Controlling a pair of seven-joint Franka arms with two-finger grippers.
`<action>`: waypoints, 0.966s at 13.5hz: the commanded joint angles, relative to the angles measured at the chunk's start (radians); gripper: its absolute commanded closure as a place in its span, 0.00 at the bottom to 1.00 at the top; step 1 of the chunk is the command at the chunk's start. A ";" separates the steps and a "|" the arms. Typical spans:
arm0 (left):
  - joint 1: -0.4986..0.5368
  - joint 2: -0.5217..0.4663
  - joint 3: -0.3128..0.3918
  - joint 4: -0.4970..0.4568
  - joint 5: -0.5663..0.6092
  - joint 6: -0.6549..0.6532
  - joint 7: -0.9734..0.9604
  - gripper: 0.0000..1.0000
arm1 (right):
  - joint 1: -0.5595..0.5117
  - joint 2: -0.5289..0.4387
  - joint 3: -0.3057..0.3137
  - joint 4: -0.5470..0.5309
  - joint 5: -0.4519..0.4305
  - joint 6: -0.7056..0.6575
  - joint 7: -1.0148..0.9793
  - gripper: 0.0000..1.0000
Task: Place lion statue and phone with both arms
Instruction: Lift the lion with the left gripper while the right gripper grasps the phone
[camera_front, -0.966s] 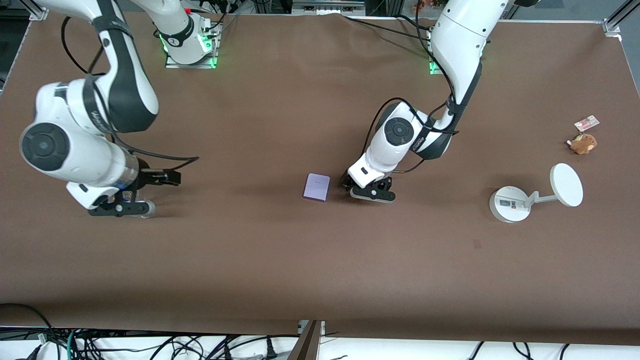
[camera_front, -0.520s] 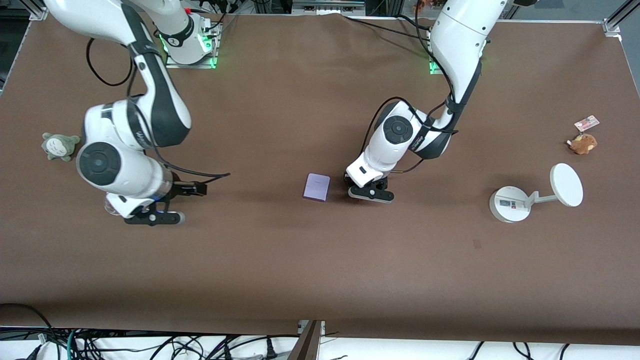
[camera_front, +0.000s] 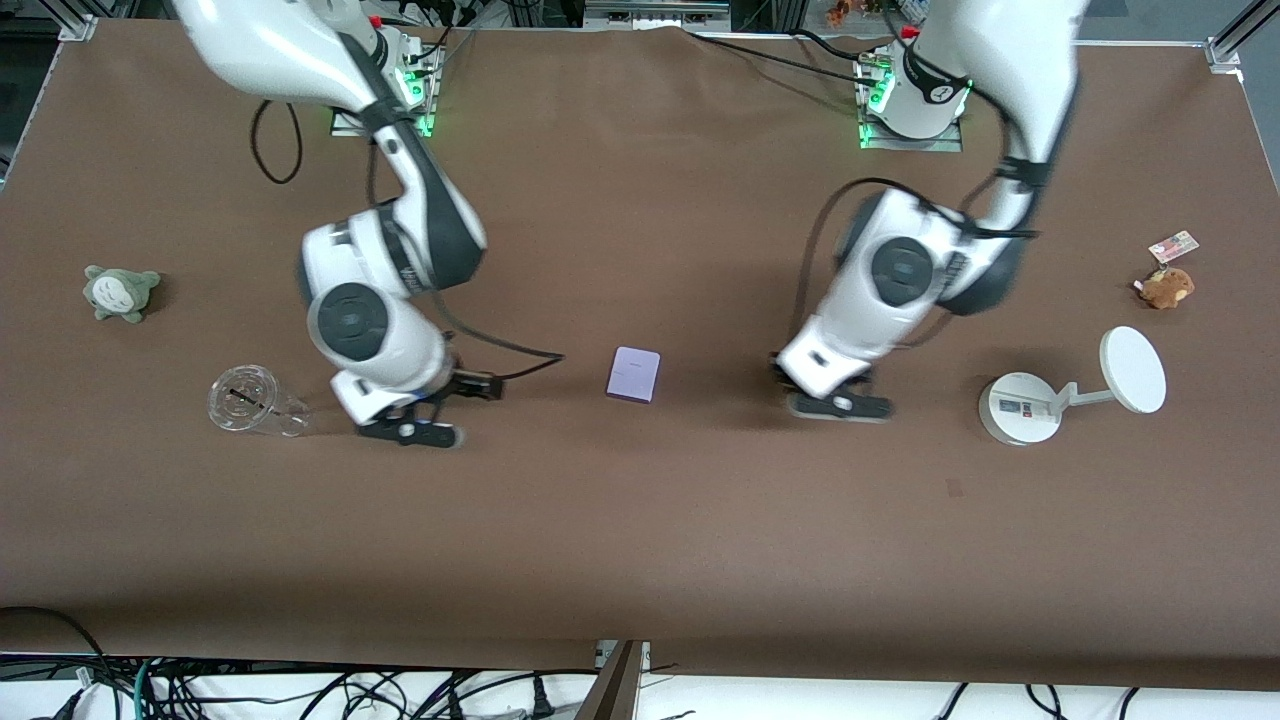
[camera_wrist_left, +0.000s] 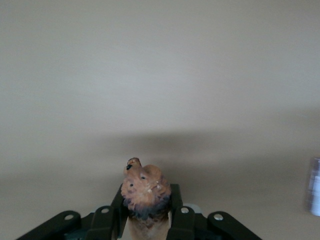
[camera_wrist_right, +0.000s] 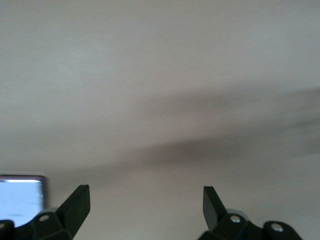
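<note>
The left gripper (camera_wrist_left: 147, 220) was clamped on the lion statue (camera_wrist_left: 145, 192), its head protruding between the fingers, over bare table between the phone (camera_front: 633, 374) and the white round-based stand (camera_front: 1020, 408). The right gripper (camera_wrist_right: 145, 200) hung with fingers spread wide and nothing between them, over the table between a clear plastic cup (camera_front: 248, 401) and the phone. The phone lay flat mid-table, between both grippers.

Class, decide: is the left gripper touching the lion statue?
Touching. The left wrist view shows the left gripper with its fingers pressed against both sides of the lion statue, no gap showing.
</note>
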 joint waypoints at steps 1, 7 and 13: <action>0.138 0.005 -0.012 -0.006 0.020 -0.021 0.172 0.98 | 0.089 0.059 -0.009 0.017 0.015 0.114 0.191 0.00; 0.279 0.054 -0.011 -0.052 0.168 -0.021 0.220 1.00 | 0.243 0.220 -0.009 0.167 0.012 0.214 0.340 0.00; 0.307 0.097 -0.012 -0.072 0.199 0.042 0.213 1.00 | 0.295 0.296 -0.011 0.219 0.003 0.218 0.370 0.00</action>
